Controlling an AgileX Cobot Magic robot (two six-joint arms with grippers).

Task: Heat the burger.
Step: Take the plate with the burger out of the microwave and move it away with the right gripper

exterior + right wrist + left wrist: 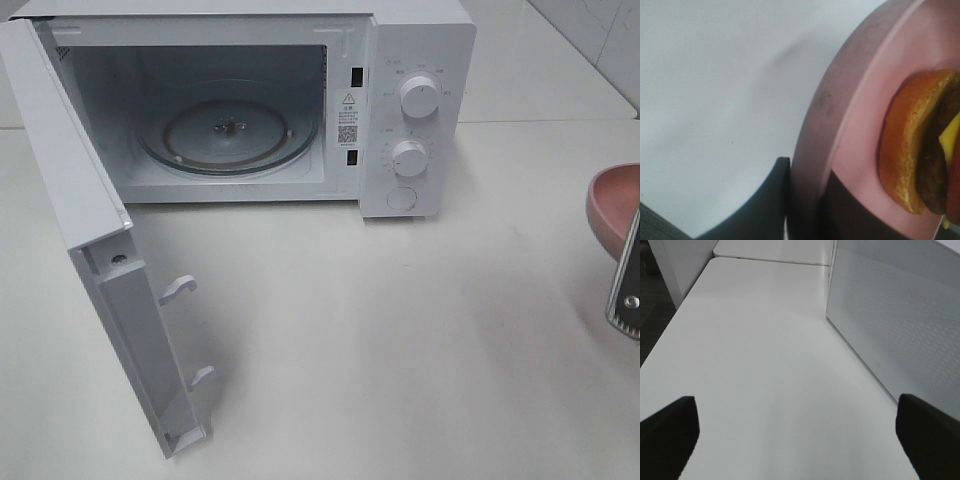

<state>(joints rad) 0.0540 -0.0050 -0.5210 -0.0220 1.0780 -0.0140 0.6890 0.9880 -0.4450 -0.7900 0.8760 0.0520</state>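
Observation:
The burger point(920, 150), with its golden-brown bun, dark patty and a corner of yellow cheese, lies on a pink plate point(840, 115) in the right wrist view. My right gripper point(805, 202) is shut on the plate's rim, one finger under it and one on its inner face. In the high view the plate point(612, 205) hangs at the far right edge above the table, with a gripper finger point(627, 285) below it; the burger itself is out of that view. My left gripper point(797, 440) stands open over bare table, holding nothing.
The white microwave point(415, 100) stands at the back with its glass turntable point(228, 135) exposed. Its door point(90, 230) is swung fully open toward the front left. The door's perforated outer face point(900, 315) is beside my left gripper.

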